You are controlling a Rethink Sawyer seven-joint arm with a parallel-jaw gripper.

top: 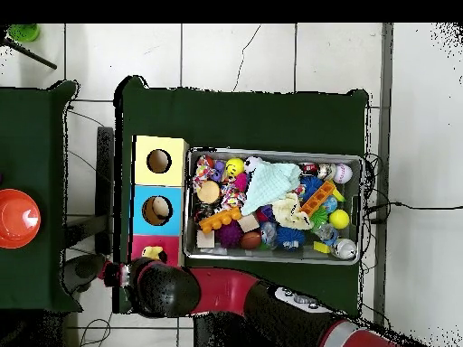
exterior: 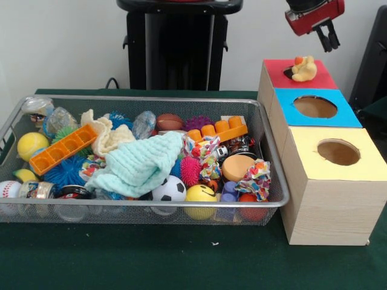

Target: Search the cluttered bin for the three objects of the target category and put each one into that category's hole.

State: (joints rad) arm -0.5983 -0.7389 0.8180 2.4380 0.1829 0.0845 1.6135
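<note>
The bin (exterior: 144, 101), a shallow silver wire-mesh basket with a thick metal rim, is parked on the green-covered worktop (exterior: 151, 260), just beside a row of three wooden boxes. It's stuffed with mixed clutter: a nubbly mint cloth (exterior: 136, 166) is draped over the middle, a ridged orange plastic block (exterior: 62, 148) lies at an angle, a spiky pink ball (exterior: 190, 171) is wedged next to a glossy soccer ball (exterior: 169, 190) and a smooth yellow smiley ball (exterior: 200, 194).

A round hole is cut into the blue box top (exterior: 315, 107) and the yellow box top (exterior: 338, 152). On the red box top (exterior: 299, 74) a rubbery yellow duck (exterior: 304, 69) is sat.

The hand (exterior: 329, 37) is held above the red box, its two dark fingers slightly parted with nothing gripped.
</note>
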